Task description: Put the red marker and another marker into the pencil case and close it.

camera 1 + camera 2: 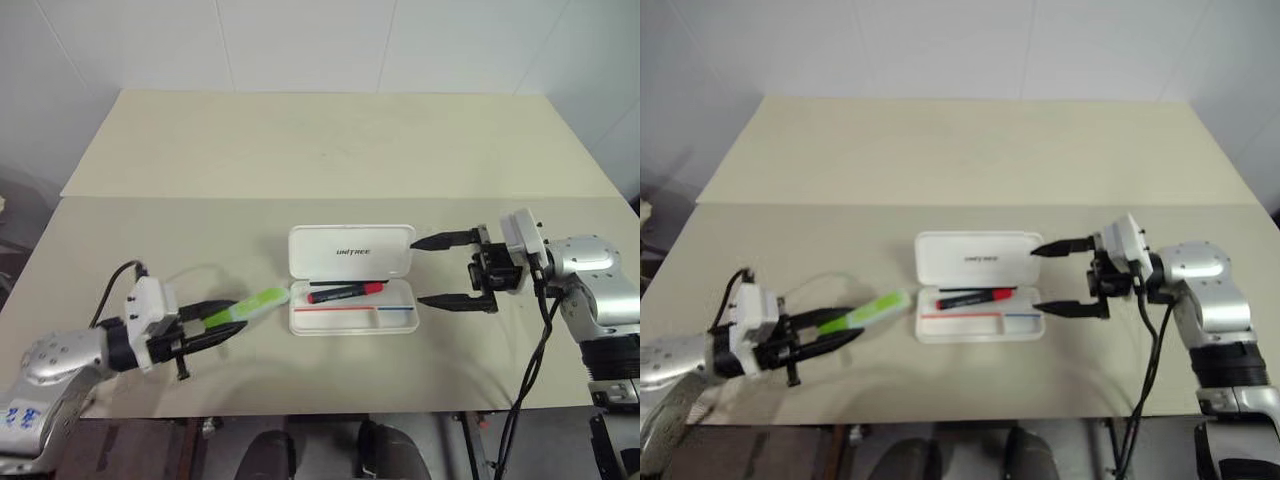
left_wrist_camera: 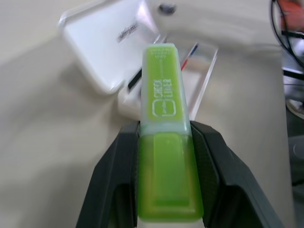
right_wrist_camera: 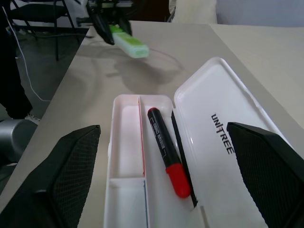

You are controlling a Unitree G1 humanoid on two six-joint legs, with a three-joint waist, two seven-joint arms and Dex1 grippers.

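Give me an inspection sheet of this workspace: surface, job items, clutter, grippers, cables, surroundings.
Surface: beige table, with a seam across it behind the case.
Job's things: white pencil case open, lid laid back; red marker lies in its tray; green highlighter held above the table, left of the case.
Clutter: a small dark and silvery object on the table, past the case's right end.
Grippers: left gripper shut on the green highlighter, pointing toward the case; right gripper open, empty, at the case's right end.
Cables: black cables run along both arms, one hanging off the table's front edge.
Surroundings: white wall behind; in the right wrist view, chair legs on the floor.
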